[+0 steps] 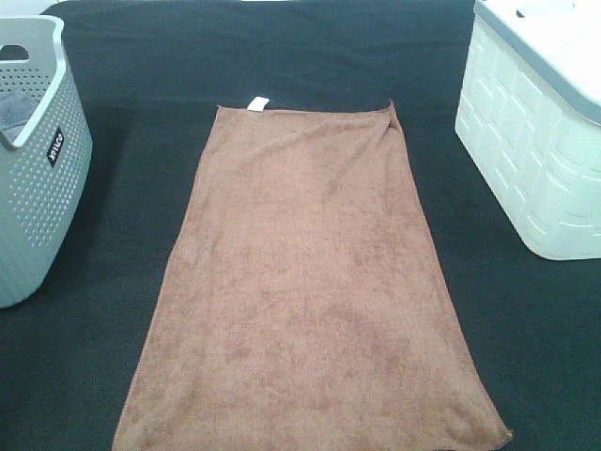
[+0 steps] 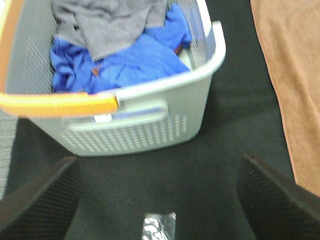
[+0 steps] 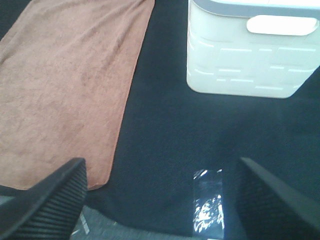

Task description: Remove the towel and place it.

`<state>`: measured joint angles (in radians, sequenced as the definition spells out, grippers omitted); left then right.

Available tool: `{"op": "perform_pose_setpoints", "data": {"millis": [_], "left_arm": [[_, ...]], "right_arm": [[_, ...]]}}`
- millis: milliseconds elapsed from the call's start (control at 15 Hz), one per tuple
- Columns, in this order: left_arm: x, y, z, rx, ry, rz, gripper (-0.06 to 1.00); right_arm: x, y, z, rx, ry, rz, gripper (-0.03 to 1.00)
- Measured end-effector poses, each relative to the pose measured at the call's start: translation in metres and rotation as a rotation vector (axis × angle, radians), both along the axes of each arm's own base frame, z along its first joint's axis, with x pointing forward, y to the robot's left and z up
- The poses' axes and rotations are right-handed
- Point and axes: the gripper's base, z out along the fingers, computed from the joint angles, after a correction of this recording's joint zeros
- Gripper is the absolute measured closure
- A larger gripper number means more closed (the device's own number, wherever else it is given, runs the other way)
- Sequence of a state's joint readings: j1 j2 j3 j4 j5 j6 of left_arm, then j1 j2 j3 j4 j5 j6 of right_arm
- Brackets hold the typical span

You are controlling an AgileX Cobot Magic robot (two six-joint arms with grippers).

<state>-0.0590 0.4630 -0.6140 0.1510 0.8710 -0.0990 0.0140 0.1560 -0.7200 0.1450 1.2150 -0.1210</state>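
Above the black table covering [image 1: 282,66], my left gripper [image 2: 160,200] and right gripper [image 3: 160,200] both gape empty, the towel [image 1: 305,291] flat between the grey basket [image 1: 38,188] and white bin [image 1: 535,141].

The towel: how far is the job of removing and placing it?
Nothing looks done: the towel lies spread flat on the black cover, between the grey basket and the white bin. Nothing is in hand: the left gripper and right gripper are open, apart from it. Grasping, lifting and placing remain.

Black-covered table [image 1: 282,66] under towel [image 1: 310,282], grey basket [image 1: 38,188], white bin [image 1: 526,160]
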Motion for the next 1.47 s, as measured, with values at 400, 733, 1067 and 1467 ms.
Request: {"op": "perform_pose_setpoints", "data": {"millis": [400,733,1067,1467], "left_arm": [[-0.064,0.003,-0.017,-0.027,-0.273,0.001,0.16],[-0.081,-0.004,-0.031,-0.042,-0.186,-0.1,0.16],[-0.081,-0.005,-0.033,-0.05,-0.171,-0.098,0.16],[-0.081,-0.005,-0.033,-0.051,-0.169,-0.097,0.16]], "right_arm": [[-0.014,0.0,-0.03,-0.005,-0.084,0.002,0.2],[0.004,-0.001,-0.049,-0.032,-0.087,0.016,0.2],[0.004,-0.001,-0.049,-0.031,-0.094,0.015,0.2],[0.004,-0.001,-0.048,-0.031,-0.096,0.014,0.2]]}}
